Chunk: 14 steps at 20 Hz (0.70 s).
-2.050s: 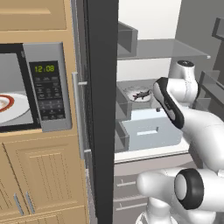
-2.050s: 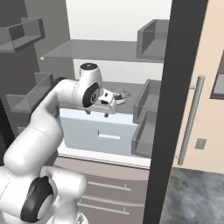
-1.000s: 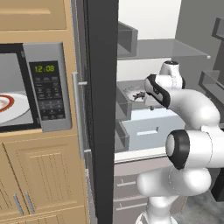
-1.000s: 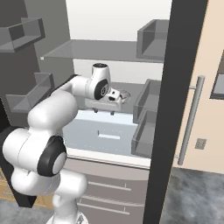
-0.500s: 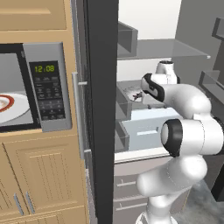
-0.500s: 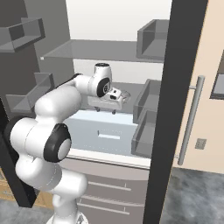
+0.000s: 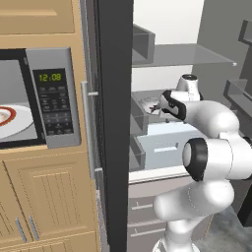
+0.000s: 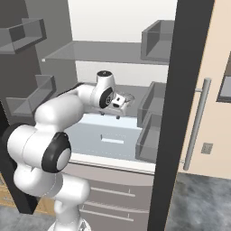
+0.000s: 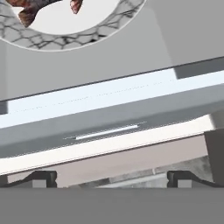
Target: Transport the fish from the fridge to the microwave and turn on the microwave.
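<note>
One microwave (image 7: 47, 103) fills the left edge of the left base view, its green clock lit above a dark keypad, and a white plate (image 7: 12, 120) with a red ring shows through its window. Below it are tan cabinet doors (image 7: 44, 197). Right of it stands the dark edge of the open fridge door (image 7: 114, 123), and past that, the grey inside of the fridge (image 7: 216, 29) with a glass shelf (image 7: 182, 55) at upper centre. At centre right of that view the white arm (image 7: 216, 118) reaches onto the lower shelf above the pale blue drawer (image 7: 162, 142).

In the right base view the arm rises from the lower left, and its fingers (image 8: 111, 116) hang at centre, just above the drawer front, with door bins (image 8: 151, 131) to their right.

In the hand view the fish (image 9: 39, 8) lies on a marbled plate (image 9: 87, 33) at the upper left corner, on the grey shelf beyond the drawer's pale top edge. The two dark finger tips (image 9: 41, 178) sit at the bottom, far apart, spread wide with nothing between them.
</note>
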{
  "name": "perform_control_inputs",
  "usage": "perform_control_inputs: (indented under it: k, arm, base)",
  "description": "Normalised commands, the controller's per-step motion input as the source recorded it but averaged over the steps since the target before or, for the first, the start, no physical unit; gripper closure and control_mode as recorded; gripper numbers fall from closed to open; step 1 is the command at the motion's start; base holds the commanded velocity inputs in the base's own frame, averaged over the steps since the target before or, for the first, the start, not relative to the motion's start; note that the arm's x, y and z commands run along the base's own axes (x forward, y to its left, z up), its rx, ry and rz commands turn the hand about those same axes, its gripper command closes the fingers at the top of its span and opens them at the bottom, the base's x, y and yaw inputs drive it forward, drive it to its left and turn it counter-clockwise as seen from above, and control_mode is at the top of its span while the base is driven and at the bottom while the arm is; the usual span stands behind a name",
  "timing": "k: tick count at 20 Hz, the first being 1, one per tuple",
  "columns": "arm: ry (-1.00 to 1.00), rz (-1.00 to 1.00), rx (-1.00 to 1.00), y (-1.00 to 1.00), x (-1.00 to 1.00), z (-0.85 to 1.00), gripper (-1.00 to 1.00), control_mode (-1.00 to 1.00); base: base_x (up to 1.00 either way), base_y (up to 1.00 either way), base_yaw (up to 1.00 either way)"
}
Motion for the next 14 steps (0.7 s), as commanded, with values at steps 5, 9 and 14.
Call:
perform_control_inputs:
  k: [5, 9, 14]
  arm:
    - [-0.09, -0.14, 0.0, 0.0, 0.16, 0.0, -1.0, -1.0]
    - [-0.01, -0.15, 0.0, 0.0, 0.27, 0.0, -1.0, -1.0]
    - [-0.06, -0.11, 0.0, 0.0, 0.2, 0.0, -1.0, -1.0]
  base:
    - [0.0, 0.0, 0.0]
    - [0.0, 0.0, 0.0]
    - [0.0, 0.0, 0.0]
